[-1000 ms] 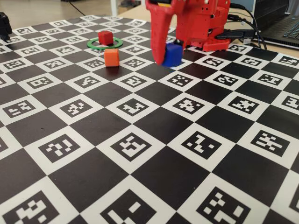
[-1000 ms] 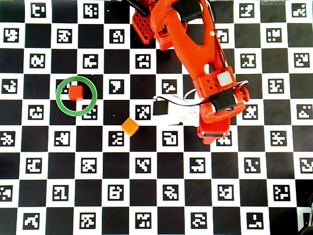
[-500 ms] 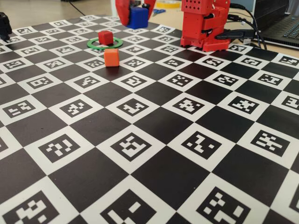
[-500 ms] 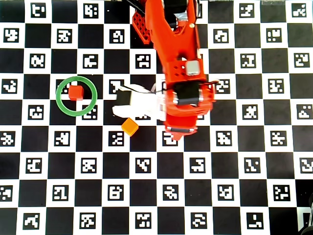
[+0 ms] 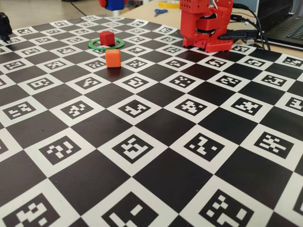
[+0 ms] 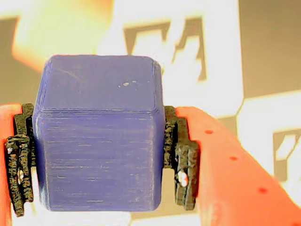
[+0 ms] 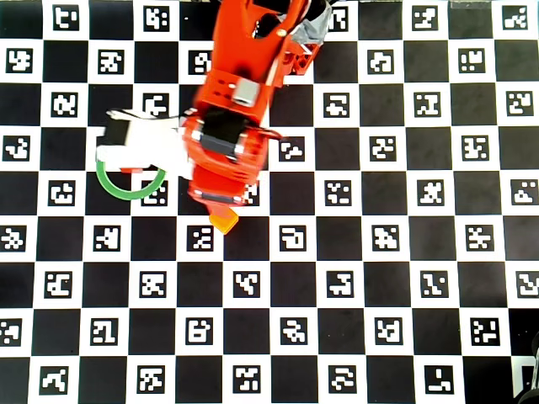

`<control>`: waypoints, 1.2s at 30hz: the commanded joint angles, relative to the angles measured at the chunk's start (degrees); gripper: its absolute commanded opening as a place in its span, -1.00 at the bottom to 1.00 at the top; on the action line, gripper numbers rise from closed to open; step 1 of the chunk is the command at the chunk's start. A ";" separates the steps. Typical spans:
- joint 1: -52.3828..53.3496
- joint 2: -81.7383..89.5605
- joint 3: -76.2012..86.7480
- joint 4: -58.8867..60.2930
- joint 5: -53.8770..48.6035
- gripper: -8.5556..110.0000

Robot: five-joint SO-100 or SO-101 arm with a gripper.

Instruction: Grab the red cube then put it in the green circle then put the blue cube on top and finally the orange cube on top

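Observation:
My red gripper (image 6: 99,162) is shut on the blue cube (image 6: 99,136), which fills the wrist view between the black pads (image 6: 181,160). In the fixed view the gripper (image 5: 110,4) holds the blue cube (image 5: 115,4) high at the top edge, above and behind the ring. The red cube (image 5: 107,38) sits inside the green circle (image 5: 106,46). The orange cube (image 5: 112,57) stands on the board just in front of the ring. In the overhead view the arm hides the red cube, part of the ring (image 7: 126,190) and most of the orange cube (image 7: 224,221).
The arm's red base (image 5: 206,23) stands at the back right of the checkered marker board (image 5: 156,142). A laptop (image 5: 284,23) and cables lie behind it on the right. Scissors (image 5: 160,11) lie beyond the board's far edge.

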 commanded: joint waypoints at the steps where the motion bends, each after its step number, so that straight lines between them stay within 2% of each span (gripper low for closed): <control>1: 5.80 4.31 -3.60 -0.09 -10.72 -0.86; 13: 18.11 1.05 -1.93 -5.01 -25.05 -0.86; 36: 25.75 -5.45 7.47 -15.29 -32.34 -0.86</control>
